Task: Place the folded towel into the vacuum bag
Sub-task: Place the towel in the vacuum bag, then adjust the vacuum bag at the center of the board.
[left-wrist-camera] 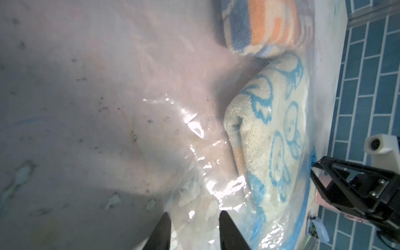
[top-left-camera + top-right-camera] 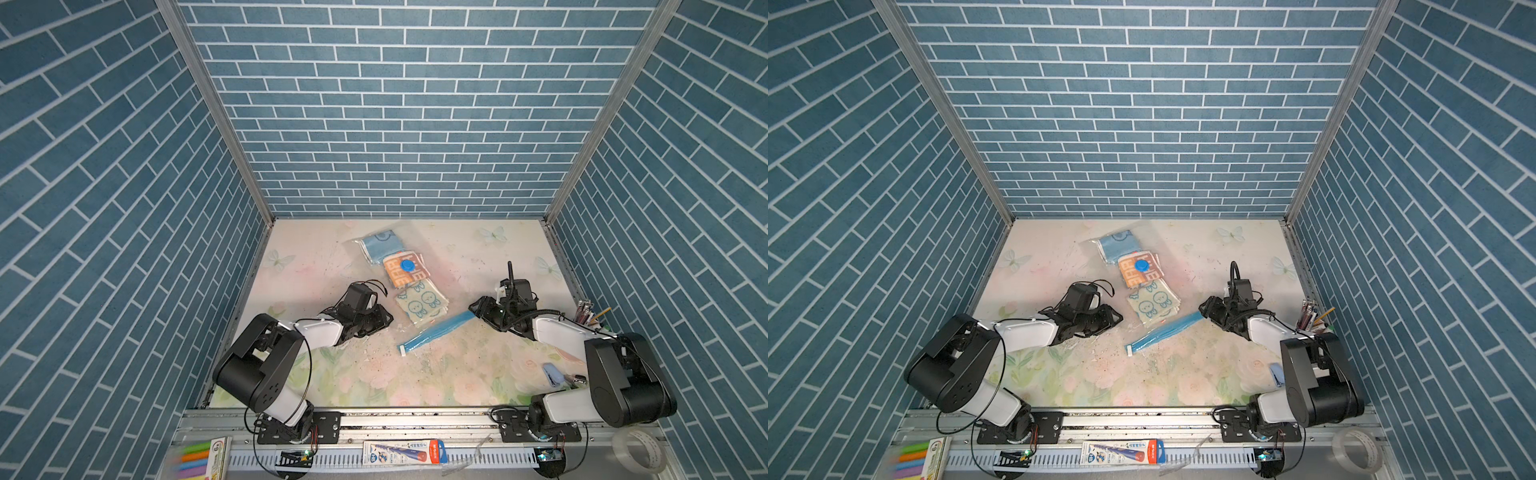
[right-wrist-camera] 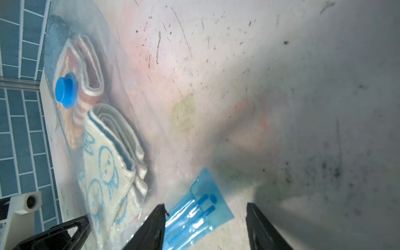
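1. Nearest on the bag is the zip strip (image 2: 436, 333). It lies flat on the table (image 2: 316, 266) along an 8-to-2 o'clock line. It marks the mouth of the vacuum bag (image 1: 216, 188), whose long axis runs from the strip toward 11 o'clock.
2. The right gripper (image 3: 205, 206) sits at the strip's 2 o'clock end. Its jaws stand wide apart with the strip's end between them, clamping nothing.
3. The left gripper (image 1: 194, 214) sits at the bag's 9 o'clock edge, close to the mouth. Its jaws are a narrow gap apart over crumpled clear film and not pinched shut.
4. The folded towel (image 2: 421, 305), cream with blue faces, lies inside the bag just beyond the strip. It is at 2 o'clock from the left gripper and 9 o'clock from the right, and the left looks slightly nearer. The placing seems nearly done, so the next move likely turns on the mouth.
5. Farther in, an orange towel (image 2: 395, 279) lies under the valve cap (image 2: 407, 265). Beyond it a blue towel (image 2: 380, 245) fills the far end, so there is little room to push the cream towel deeper.
6. A pen cup (image 2: 590, 313) stands at the table's 3 o'clock edge, well apart from the bag, and nothing lies between the grippers and the bag.
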You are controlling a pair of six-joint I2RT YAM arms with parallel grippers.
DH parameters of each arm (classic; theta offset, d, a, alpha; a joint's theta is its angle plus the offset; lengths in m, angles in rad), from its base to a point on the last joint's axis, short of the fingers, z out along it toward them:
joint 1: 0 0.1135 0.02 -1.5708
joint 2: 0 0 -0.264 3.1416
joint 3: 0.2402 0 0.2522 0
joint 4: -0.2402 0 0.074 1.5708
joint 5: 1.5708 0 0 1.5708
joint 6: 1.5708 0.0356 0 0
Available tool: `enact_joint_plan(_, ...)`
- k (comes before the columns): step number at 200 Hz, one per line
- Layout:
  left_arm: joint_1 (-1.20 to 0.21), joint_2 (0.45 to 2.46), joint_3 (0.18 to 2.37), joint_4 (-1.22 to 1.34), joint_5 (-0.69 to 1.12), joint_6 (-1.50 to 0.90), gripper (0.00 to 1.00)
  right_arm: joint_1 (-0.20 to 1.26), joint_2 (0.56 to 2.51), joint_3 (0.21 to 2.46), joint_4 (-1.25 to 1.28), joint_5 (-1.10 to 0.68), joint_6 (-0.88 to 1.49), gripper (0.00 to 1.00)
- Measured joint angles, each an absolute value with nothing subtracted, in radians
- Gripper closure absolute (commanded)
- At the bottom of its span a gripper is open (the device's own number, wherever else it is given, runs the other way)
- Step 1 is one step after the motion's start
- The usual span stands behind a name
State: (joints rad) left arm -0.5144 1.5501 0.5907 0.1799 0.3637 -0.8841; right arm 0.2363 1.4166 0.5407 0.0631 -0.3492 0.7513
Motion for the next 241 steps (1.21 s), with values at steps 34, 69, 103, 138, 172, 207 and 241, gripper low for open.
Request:
enact_joint_plan(34,-0.514,1.545,0.595,0.166,0.349,-0.878,0.81,0.236,1.446,0.532,0.124,-0.379,0.76,0.5)
enact_joint_plan(69,-0.514,1.515,0.595,0.139,0.328,-0.866,0.9,0.237,1.489,0.526,0.204,-0.427,0.794,0.73)
enact_joint_plan(103,-0.514,1.47,0.595,0.107,0.304,-0.852,0.93,0.246,1.517,0.526,0.248,-0.453,0.823,0.86)
enact_joint_plan(138,-0.509,1.398,0.595,0.052,0.283,-0.826,0.57,0.277,1.528,0.532,0.263,-0.464,0.833,0.91)
enact_joint_plan(172,-0.502,1.32,0.588,0.004,0.278,-0.807,0.5,0.295,1.551,0.549,0.278,-0.468,0.847,0.92)
enact_joint_plan(207,-0.501,1.192,0.485,-0.023,0.303,-0.822,0.49,0.298,1.558,0.549,0.305,-0.471,0.887,0.94)
enact_joint_plan(241,-0.501,1.088,0.341,-0.037,0.343,-0.869,0.5,0.315,1.562,0.546,0.333,-0.477,0.927,0.94)
